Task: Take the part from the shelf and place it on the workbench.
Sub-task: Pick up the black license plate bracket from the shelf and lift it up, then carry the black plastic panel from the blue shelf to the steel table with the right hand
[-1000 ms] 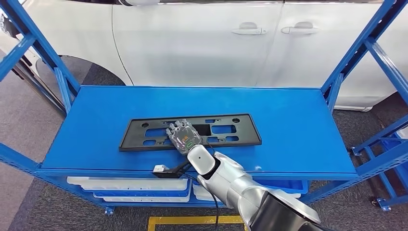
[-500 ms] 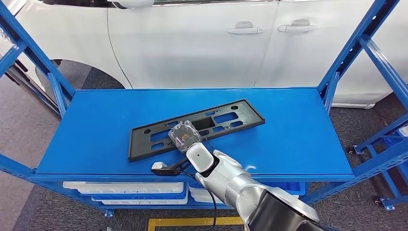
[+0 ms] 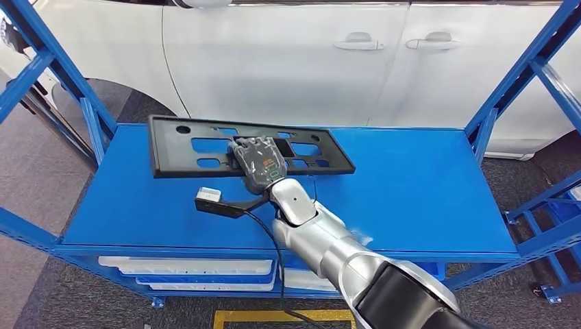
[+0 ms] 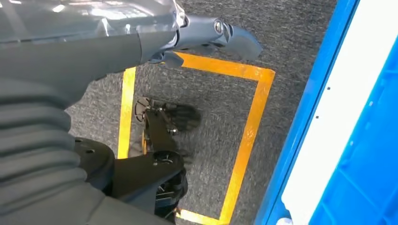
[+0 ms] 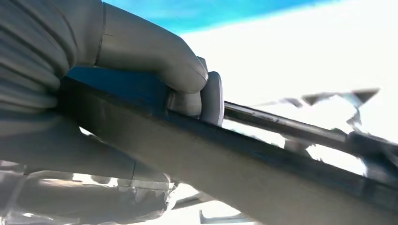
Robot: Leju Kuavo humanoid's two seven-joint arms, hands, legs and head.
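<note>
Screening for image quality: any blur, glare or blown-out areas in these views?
Head view: sharp, evenly lit. Right wrist view: background blown out to white, black part soft with motion blur beside the right robot hand. Left wrist view: sharp floor, glare on the silver arm cover.

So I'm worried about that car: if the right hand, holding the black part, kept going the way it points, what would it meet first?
Probably the white car door. The right hand holds the black part above the blue shelf, pointing toward the car; nothing else shows between. Depth is unclear, so the gap cannot be judged.
</note>
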